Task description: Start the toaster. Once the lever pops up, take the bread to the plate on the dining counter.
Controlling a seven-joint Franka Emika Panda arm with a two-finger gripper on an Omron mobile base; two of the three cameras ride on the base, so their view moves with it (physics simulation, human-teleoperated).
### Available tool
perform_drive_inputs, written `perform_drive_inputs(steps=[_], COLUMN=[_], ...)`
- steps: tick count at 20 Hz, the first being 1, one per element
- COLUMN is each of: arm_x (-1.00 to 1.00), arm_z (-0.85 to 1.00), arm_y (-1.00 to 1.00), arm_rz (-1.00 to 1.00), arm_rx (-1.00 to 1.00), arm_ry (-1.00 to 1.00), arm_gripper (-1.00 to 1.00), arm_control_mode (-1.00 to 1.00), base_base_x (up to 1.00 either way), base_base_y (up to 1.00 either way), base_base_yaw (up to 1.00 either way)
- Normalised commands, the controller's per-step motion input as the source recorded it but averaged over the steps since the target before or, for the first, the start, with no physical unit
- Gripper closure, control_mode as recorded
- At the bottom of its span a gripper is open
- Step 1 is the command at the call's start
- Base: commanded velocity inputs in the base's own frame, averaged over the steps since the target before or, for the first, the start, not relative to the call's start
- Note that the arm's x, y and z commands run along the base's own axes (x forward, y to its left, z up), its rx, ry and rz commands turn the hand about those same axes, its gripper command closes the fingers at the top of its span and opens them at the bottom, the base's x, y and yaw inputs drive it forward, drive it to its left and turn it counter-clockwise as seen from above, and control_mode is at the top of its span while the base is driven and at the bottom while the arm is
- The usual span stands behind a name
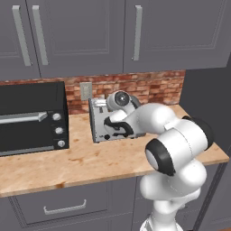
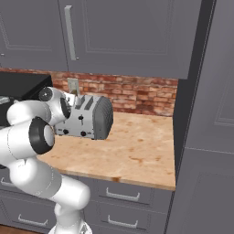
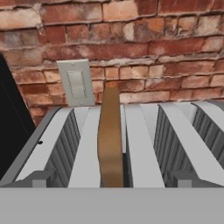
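Step in hand, by the look of it: reaching for a start lever on the boxy silver-grey four-slot toaster (image 2: 87, 118), or waiting on the pop-up. Best to come down square on a black slide lever (image 2: 81, 119) on the front face, clear of the slots. Gripper fingers spread wide, holding nothing. Thin brown slice of bread (image 3: 110, 140) standing upright in a slot directly ahead of the hand, dark crust edge-on, poking above the slot rim.
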Motion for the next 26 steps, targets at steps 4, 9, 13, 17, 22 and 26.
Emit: perform_drive_inputs(steps=[4, 9, 13, 17, 22, 26], arm_x=[0.12, 0.10, 0.10, 0.04, 0.02, 0.04], arm_z=[0.00, 0.00, 0.00, 0.00, 0.00, 0.00], arm_y=[0.00, 0.00, 0.00, 0.00, 0.00, 0.00], arm_rz=[0.00, 0.00, 0.00, 0.00, 0.00, 0.00], arm_rx=[0.00, 0.00, 0.00, 0.00, 0.00, 0.00], arm_ry=[0.00, 0.00, 0.00, 0.00, 0.00, 0.00], arm_gripper=[-1.00, -1.00, -1.00, -1.00, -1.00, -1.00], arm_control_mode=[-1.00, -1.00, -1.00, -1.00, -1.00, -1.00], base_base_x=[0.00, 0.00, 0.00, 0.00, 0.00, 0.00], base_base_y=[0.00, 0.00, 0.00, 0.00, 0.00, 0.00], base_base_yaw=[0.00, 0.00, 0.00, 0.00, 0.00, 0.00])
